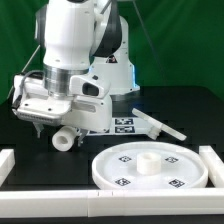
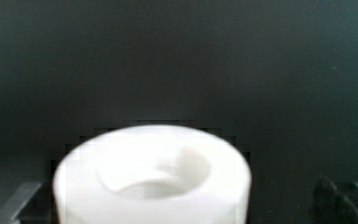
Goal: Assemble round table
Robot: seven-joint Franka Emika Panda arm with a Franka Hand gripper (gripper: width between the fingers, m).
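Round table leg [image 1: 66, 138] first: the short fat white cylinder is right at the pincer [image 1: 50, 130], low over the dark bench [image 1: 30, 165] on the exterior view's left. In that view it's tipped over, more lying than standing. I can't tell if it touches the bench.

In the wrist view you look straight into the leg's hollow end, with the two dark fingers [image 2: 23, 205] poking in at the corners, one on each side of it. One finger is just beside the leg and the other shows a dark gap. I honestly can't tell if the pincer is actually clamped on it or only straddling it (the fingers are mostly out of the picture).

Moving outward, the marker board [image 1: 125, 125] lies flat by the arm's base, just behind the leg. Nearer the camera and toward the exterior view's right is the big rimmed disc [image 1: 112, 168], flat on the bench and well apart from the leg. It has a small raised collar [image 1: 148, 160] in the middle and square tags [image 1: 178, 158] around it.

White border rails [image 1: 60, 205] run along the front and both sides of the bench
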